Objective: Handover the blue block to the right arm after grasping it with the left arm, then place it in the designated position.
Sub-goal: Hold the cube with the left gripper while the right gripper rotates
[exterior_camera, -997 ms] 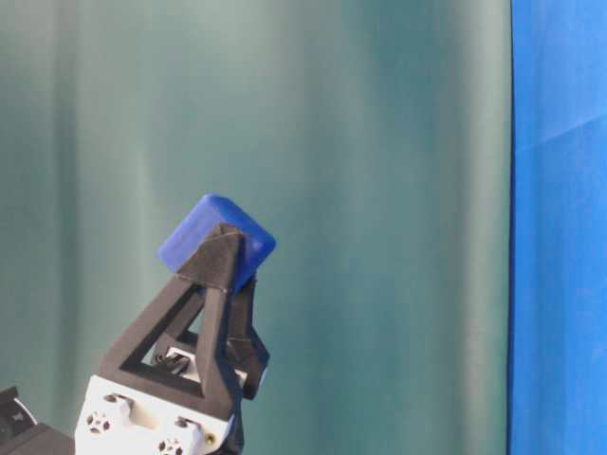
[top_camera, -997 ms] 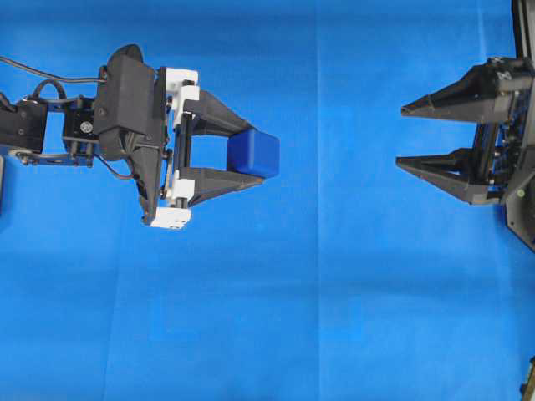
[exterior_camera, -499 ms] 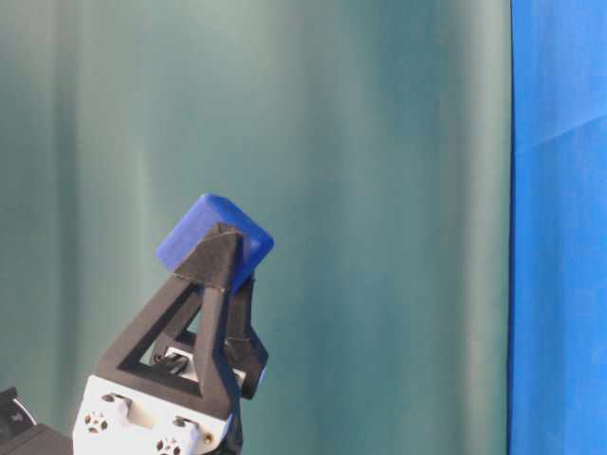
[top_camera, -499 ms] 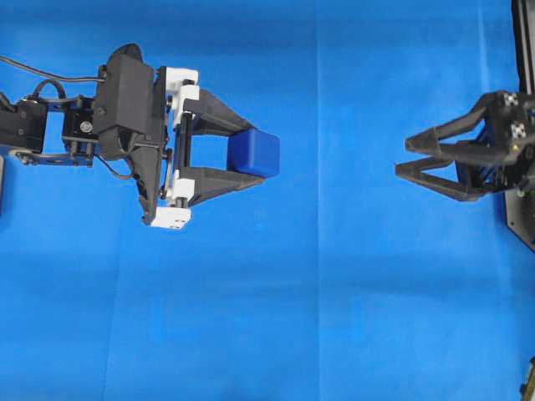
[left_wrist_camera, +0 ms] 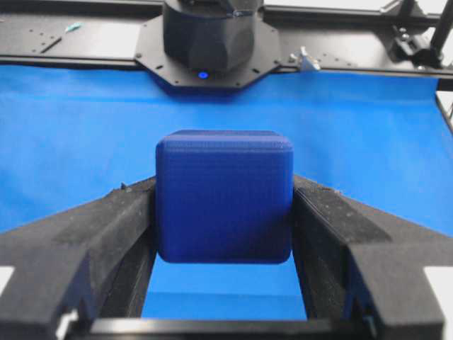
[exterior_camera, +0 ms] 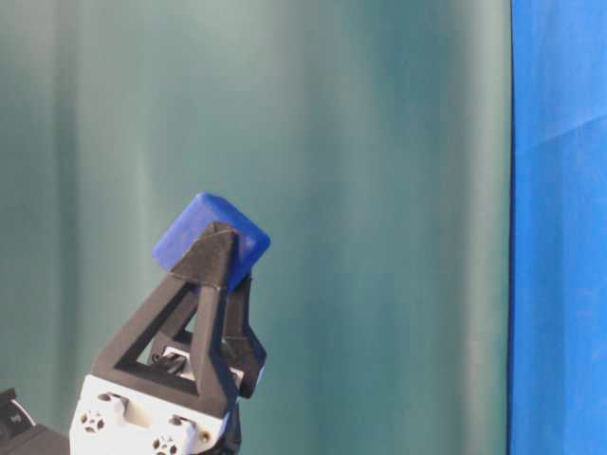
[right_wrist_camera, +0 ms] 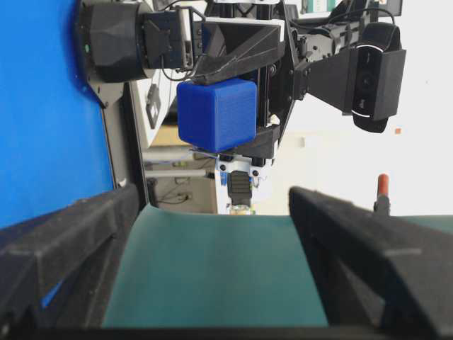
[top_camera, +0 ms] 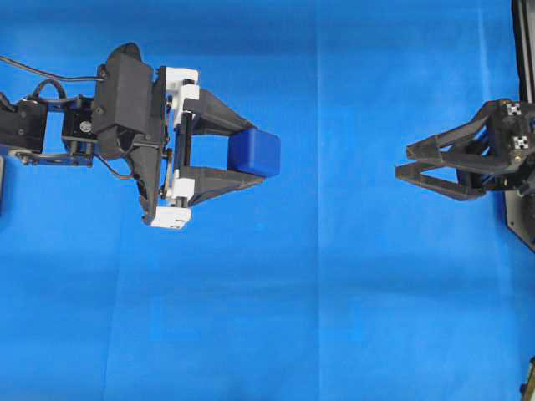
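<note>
The blue block [left_wrist_camera: 224, 196] sits pinched between the two fingers of the left arm's tool [top_camera: 242, 155], one finger flat on each side face, with its front half poking out past the fingertips. That tool stands about half closed, clamped on the block, and carries it clear of the blue tabletop [top_camera: 276, 317]. In the table-level view the block [exterior_camera: 211, 241] rides at the top of the upturned fingers.

From the block, the right arm's tool [top_camera: 405, 162] lies straight across the overhead view to the right, well apart, with bare cloth between them. Its fingers stand spread wide and hold nothing. Seen from above they nearly overlap, so the tool looks rolled, its opening no longer lying flat like the left one's. In the right wrist view the block [right_wrist_camera: 216, 114] shows ahead, centred between the spread fingers [right_wrist_camera: 67, 234] but far off.

The handover likely turns on closing that gap along this line, gripping the free faces.
</note>
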`<action>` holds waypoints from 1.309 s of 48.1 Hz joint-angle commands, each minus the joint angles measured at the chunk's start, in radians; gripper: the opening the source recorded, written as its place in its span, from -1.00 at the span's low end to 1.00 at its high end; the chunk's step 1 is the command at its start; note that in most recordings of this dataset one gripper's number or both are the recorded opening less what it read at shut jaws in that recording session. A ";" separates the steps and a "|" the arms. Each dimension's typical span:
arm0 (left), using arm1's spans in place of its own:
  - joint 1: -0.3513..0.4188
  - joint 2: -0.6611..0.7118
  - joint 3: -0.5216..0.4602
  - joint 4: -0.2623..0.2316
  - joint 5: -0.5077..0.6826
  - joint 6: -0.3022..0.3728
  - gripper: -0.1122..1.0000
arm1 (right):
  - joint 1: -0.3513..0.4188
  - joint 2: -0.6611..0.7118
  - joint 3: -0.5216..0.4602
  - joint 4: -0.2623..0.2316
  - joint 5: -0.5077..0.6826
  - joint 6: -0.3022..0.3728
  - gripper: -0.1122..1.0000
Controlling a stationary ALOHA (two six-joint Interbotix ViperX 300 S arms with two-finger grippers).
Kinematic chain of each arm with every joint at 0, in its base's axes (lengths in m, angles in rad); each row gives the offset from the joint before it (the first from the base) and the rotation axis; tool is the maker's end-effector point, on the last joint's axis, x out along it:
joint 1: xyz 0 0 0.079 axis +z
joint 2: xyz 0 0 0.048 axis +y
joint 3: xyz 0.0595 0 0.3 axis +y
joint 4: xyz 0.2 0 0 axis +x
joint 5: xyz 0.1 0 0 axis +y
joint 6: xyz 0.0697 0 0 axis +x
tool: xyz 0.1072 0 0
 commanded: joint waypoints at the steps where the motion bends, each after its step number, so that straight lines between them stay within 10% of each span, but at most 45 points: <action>1: 0.002 -0.021 -0.014 -0.002 -0.009 0.000 0.07 | 0.002 0.005 -0.023 0.002 -0.008 0.002 0.92; 63: 0.000 -0.021 -0.014 -0.002 -0.011 -0.002 0.07 | 0.002 0.031 -0.041 0.006 -0.005 0.002 0.92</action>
